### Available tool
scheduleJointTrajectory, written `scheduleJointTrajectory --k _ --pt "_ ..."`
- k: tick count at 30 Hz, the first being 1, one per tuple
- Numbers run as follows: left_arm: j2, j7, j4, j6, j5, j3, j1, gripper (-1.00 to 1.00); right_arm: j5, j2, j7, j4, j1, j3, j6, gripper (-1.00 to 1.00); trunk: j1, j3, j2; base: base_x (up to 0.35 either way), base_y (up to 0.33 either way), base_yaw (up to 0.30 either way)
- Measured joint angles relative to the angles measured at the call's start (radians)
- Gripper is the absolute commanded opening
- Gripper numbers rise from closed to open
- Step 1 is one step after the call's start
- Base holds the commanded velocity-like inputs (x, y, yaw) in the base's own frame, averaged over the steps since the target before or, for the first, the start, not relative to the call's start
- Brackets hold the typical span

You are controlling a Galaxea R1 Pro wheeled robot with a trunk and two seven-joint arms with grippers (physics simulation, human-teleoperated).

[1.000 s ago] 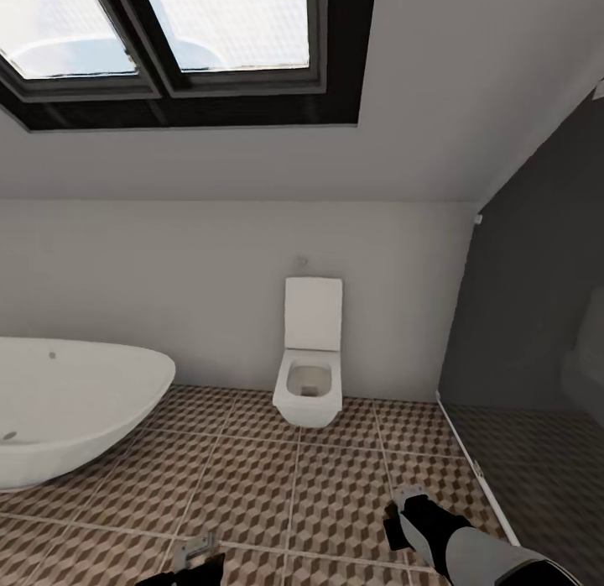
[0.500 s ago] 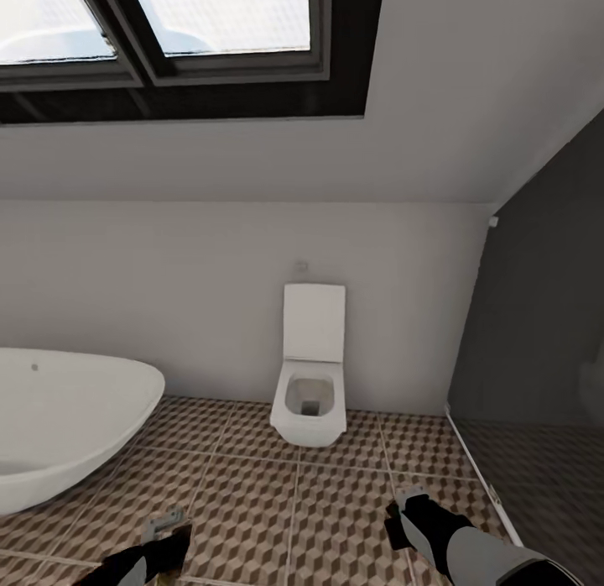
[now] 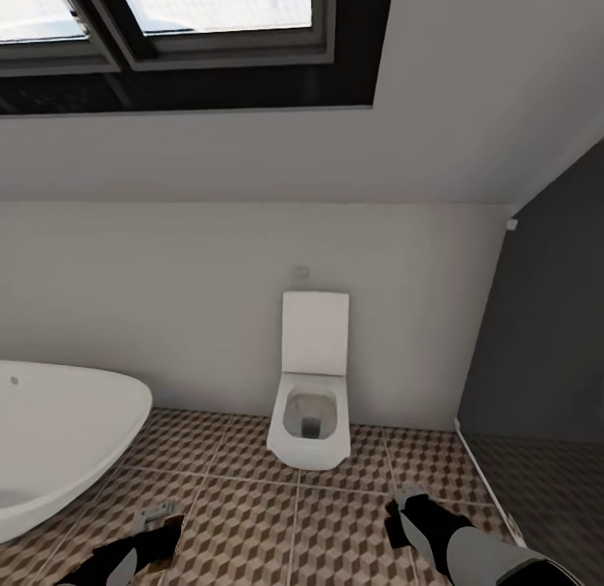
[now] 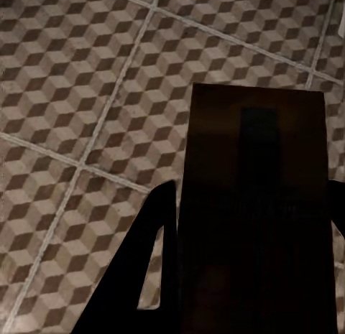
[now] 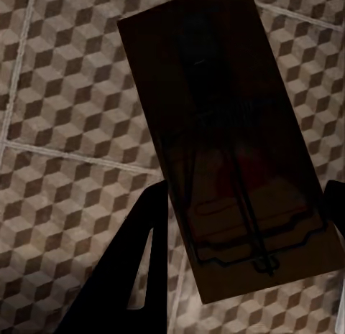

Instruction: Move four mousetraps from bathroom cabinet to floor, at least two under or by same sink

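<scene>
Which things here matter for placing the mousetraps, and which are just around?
For the job:
left gripper's mousetrap
right gripper's mousetrap
bathroom floor
left gripper
right gripper

Just around:
toilet
bathtub
skylight window

Home bathroom, white toilet [image 3: 309, 401] against the back wall, white oval bathtub [image 3: 59, 443], cube-patterned bathroom floor [image 3: 335, 519], skylight window [image 3: 168, 32] overhead

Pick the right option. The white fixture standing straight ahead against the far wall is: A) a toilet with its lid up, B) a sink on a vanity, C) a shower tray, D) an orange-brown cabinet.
A: the toilet stands on the tiled bathroom floor, lid raised, bowl open.
</scene>
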Motion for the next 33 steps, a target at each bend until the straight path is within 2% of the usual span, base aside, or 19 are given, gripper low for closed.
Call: scheduleJointTrajectory --k 10,15,29,33 --pt "0.008 0.0 0.0 -0.002 0.0 0.001 0.0 -1.0 -0.008 -0.002 -0.007 0.0 0.0 -0.006 -0.007 -1.0 0.0 0.0 0.0 0.324 0.0 0.0" --pt "0.007 0.0 0.0 0.0 -0.001 0.001 0.0 -1.0 -0.023 -0.008 -0.004 0.001 0.0 -0.015 -0.04 -1.0 0.0 0.0 0.0 0.324 0.0 -0.01" --pt "0.008 0.0 0.0 -0.002 -0.002 0.0 0.0 -1.0 -0.029 -0.014 -0.002 0.0 0.0 -0.018 -0.04 -1.0 0.0 0.005 0.0 0.324 0.0 -0.221" --pt "0.012 0.001 -0.001 -0.002 -0.001 0.001 0.0 -1.0 -0.029 -0.013 -0.002 0.0 0.0 -0.018 -0.04 -1.0 0.0 0.006 0.0 0.323 0.0 -0.088"
